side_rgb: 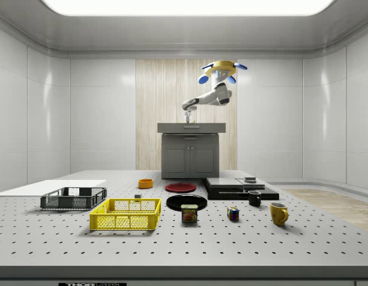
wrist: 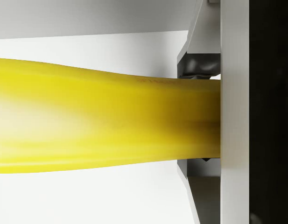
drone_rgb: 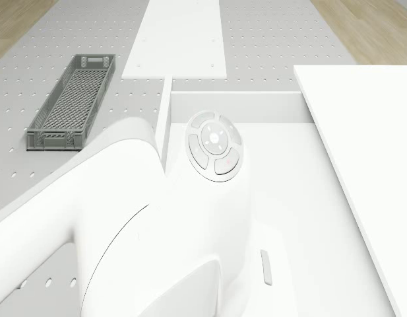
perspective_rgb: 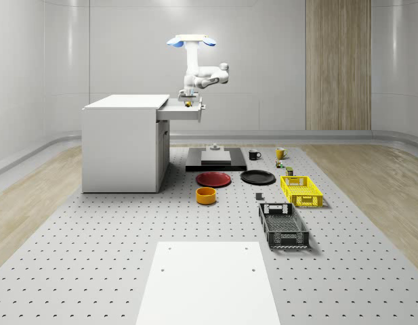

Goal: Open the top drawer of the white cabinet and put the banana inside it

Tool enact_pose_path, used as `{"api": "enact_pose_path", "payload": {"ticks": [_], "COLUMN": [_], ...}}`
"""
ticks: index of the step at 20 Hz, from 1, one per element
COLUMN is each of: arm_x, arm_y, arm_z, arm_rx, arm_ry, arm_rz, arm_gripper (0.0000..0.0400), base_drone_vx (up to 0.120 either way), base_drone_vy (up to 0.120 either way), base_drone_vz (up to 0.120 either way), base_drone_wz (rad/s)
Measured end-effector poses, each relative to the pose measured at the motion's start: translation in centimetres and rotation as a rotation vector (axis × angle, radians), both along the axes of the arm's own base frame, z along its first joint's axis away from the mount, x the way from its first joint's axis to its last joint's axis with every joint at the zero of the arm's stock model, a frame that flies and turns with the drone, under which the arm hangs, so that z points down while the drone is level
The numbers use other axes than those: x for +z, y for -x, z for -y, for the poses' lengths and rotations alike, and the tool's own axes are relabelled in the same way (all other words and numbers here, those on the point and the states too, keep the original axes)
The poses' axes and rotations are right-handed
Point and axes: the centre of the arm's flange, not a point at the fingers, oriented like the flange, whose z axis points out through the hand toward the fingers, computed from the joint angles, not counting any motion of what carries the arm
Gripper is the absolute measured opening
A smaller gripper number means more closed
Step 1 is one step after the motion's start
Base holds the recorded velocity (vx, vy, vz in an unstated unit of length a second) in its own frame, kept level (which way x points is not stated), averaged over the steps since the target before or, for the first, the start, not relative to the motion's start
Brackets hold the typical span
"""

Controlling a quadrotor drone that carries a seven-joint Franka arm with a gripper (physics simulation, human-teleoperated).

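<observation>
We hover beside the white cabinet (perspective_rgb: 120, 145), our pincer (perspective_rgb: 188, 101) clamped on the banana (wrist: 106, 121) over its open top drawer (perspective_rgb: 183, 112), judging the fruit light, soft and smooth-skinned, so a gentle mid-body grip suits it.

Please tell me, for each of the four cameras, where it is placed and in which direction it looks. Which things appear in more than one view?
Whole-scene view: high, facing the white cabinet; drone hovers above the open top drawer.
Side view: low at table level, facing the cabinet front; drone, arm, gripper.
Drone view: on the drone, looking down into the drawer; arm in front.
Wrist view: along the gripper, banana between fingers.
Shared: grey crate, whole-scene, side, drone views.
</observation>
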Motion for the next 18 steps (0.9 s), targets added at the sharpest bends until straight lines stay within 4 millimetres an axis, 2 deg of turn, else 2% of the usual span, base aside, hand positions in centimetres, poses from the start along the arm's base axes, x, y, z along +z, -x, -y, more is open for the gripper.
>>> {"api": "enact_pose_path", "payload": {"ticks": [8, 9, 11, 13, 18], "arm_x": [1.3, 1.4, 1.5, 1.6, 0.6], "arm_y": [0.0, 0.0, 0.0, 0.0, 0.0], "arm_z": [0.0, 0.0, 0.0, 0.0, 0.0], "arm_rx": [-0.015, -0.012, -0.021, -0.028, -0.037], "arm_ry": [-0.003, -0.003, -0.005, -0.006, -0.008], "arm_rz": [-0.003, -0.003, -0.003, -0.003, -0.003], "arm_gripper": [0.02, 0.0215, 0.0288, 0.0332, 0.038], "base_drone_vx": [0.0, 0.0, 0.0, 0.0, 0.0], "base_drone_vy": [0.0, 0.0, 0.0, 0.0, 0.0], "base_drone_vz": [0.0, 0.0, 0.0, 0.0, 0.0], "base_drone_wz": [0.0, 0.0, 0.0, 0.0, 0.0]}}
